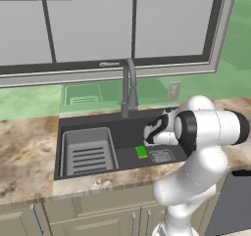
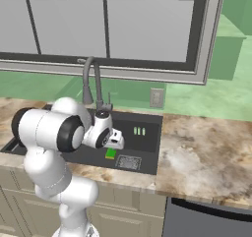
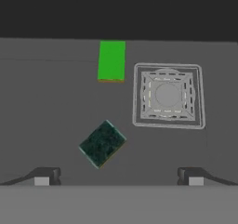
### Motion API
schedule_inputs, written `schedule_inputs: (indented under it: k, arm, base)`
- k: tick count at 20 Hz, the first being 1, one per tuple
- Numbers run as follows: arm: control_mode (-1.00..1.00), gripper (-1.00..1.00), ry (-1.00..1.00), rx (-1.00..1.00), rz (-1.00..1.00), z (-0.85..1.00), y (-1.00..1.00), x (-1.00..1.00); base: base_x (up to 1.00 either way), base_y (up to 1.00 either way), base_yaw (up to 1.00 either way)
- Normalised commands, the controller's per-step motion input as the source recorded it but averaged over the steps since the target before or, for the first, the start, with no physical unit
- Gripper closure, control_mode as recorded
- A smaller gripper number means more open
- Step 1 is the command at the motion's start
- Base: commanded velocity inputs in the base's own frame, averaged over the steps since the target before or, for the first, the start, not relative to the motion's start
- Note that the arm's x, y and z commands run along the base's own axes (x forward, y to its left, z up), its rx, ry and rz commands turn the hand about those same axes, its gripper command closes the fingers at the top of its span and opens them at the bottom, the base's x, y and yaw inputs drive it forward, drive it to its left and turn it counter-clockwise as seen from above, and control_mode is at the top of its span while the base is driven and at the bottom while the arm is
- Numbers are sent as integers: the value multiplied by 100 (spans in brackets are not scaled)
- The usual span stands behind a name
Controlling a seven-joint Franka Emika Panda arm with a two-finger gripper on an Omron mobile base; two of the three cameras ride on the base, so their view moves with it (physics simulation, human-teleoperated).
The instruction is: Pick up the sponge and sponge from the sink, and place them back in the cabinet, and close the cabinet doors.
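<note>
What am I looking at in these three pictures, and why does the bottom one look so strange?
This is a computer-rendered kitchen with a white robot arm reaching over a black sink set in a stone-patterned counter below a window. Two pictures come from cameras riding on the robot's base, one behind it on each side, so they show the same scene twice. The third comes from a camera on the hand itself, looking straight down into the basin; the two small dark tips at its bottom are the fingers, standing wide open and holding nothing. On the sink floor lie a bright green sponge, a dark green sponge and the square drain. A grey rack and a gooseneck faucet also belong to the sink.
</note>
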Motion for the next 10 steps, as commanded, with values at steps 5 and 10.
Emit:
schedule_inputs:
  k: [5, 10]
  arm:
    - [-100, -100, 0, 0, 0, -27, 0, 27]
    - [-100, -100, 0, 0, 0, -29, 0, 28]
  base:
    - [0, 0, 0]
    - [0, 0, 0]
